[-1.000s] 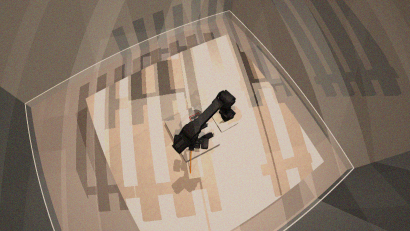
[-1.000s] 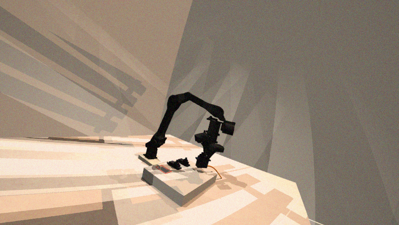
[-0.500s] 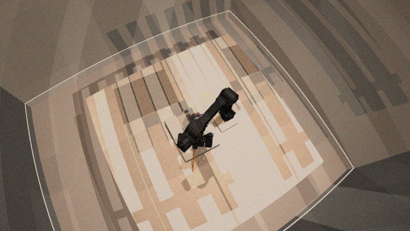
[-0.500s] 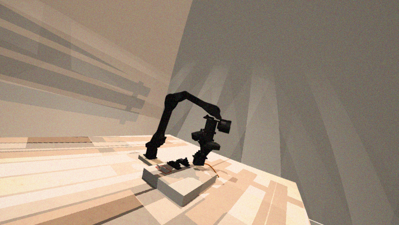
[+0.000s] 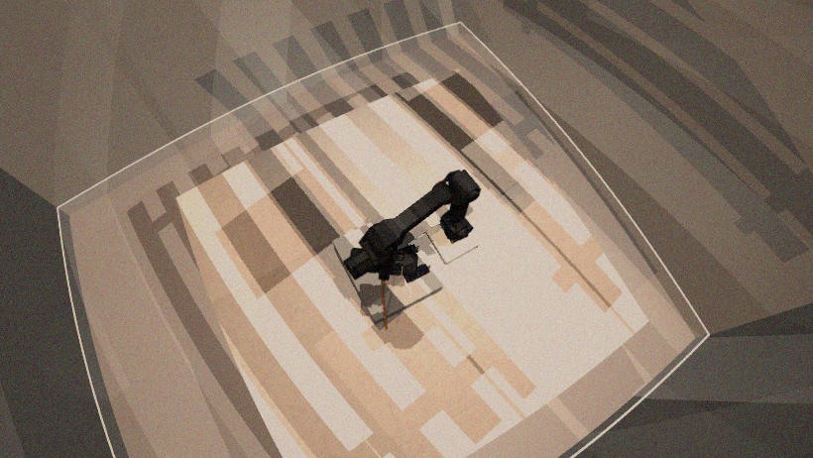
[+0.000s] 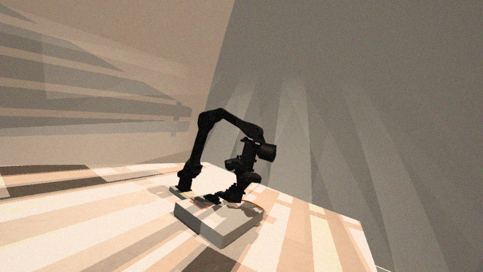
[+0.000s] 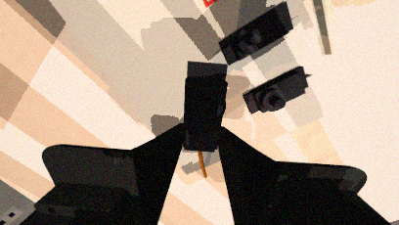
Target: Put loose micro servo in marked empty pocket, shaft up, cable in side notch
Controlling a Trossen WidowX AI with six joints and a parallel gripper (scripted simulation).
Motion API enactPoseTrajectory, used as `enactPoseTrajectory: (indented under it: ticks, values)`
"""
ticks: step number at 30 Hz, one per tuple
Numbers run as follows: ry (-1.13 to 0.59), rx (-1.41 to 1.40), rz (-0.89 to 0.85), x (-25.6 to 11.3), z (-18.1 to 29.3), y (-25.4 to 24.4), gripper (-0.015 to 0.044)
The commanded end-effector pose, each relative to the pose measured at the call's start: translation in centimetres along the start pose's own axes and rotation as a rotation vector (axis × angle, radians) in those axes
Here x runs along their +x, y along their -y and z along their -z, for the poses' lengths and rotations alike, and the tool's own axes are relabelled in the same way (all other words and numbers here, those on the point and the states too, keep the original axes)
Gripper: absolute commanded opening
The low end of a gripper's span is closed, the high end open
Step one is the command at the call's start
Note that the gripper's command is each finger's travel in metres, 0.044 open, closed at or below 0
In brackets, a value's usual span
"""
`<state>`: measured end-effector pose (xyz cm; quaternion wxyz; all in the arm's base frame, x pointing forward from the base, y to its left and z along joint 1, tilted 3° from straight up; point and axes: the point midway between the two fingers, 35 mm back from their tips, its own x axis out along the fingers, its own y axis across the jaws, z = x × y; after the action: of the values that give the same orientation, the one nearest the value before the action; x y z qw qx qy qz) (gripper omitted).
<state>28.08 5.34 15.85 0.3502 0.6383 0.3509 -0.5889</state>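
My gripper [image 5: 384, 275] [image 6: 237, 198] [image 7: 200, 129] is shut on the loose micro servo [image 7: 204, 105], a black box between the fingertips in the wrist view. Its orange cable [image 5: 385, 304] [image 6: 254, 204] [image 7: 202, 165] trails from the end nearer the wrist camera. The servo hangs low over the grey deck [image 5: 409, 304] [image 6: 222, 231], apparently just above it. Its output shaft and ears are too dark to make out. The red-outlined pocket [image 6: 195, 205] lies to the left of the gripper in the exterior view; only a corner of its outline [image 7: 209, 3] shows in the wrist view.
Two mounted black servos stand on the deck between gripper and pocket: the nearer one [image 7: 276, 91] and the one beside the pocket [image 6: 212, 198] [image 7: 256, 33]. The arm's base plate [image 5: 446, 262] [image 6: 175, 192] is beyond the deck's pocket side. Striped shadows cross everything.
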Motion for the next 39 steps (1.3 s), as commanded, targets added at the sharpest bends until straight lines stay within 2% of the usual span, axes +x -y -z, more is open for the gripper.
enactPoseTrajectory:
  ticks: [1, 21, 26, 39]
  values:
    - [-0.005, -0.003, -0.004, -0.1, -1.7, -1.1, 0.0000]
    - [0.002, -0.004, -0.008, -0.1, -9.6, -6.4, 0.0000]
    - [0.003, -0.010, -0.008, -0.1, -9.9, -6.5, 0.0000]
    - [0.004, -0.397, -0.008, -0.1, -9.9, -6.5, 0.0000]
